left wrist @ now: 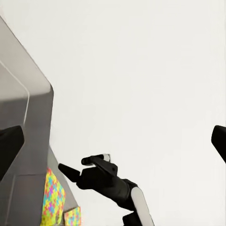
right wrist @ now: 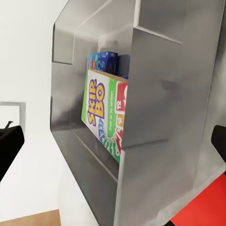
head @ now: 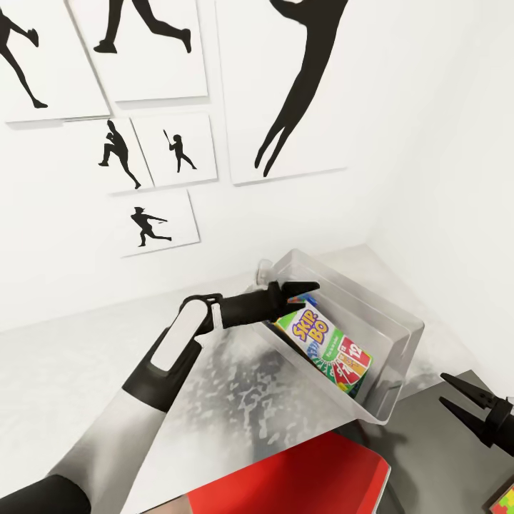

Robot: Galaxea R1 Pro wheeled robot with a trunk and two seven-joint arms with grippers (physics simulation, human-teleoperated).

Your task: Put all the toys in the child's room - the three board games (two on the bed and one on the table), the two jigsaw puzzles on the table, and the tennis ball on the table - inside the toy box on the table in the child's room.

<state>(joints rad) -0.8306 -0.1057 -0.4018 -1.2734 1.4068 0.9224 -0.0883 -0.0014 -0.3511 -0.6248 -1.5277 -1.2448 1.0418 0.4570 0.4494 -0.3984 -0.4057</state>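
Currently toy box (head: 371, 335) sits on the surface (head: 57, 385) at 3 o'clock of the left end effector (head: 303, 289), holding two board games: Skip-Bo box (head: 332, 346) and a blue one (right wrist: 106, 61) behind. Both stiff, light, slick card; best gripped by an edge. Left end effector near the rim, opening unclear; right end effector (head: 457, 396) spread wide, empty. One puzzle corner (head: 503, 500).
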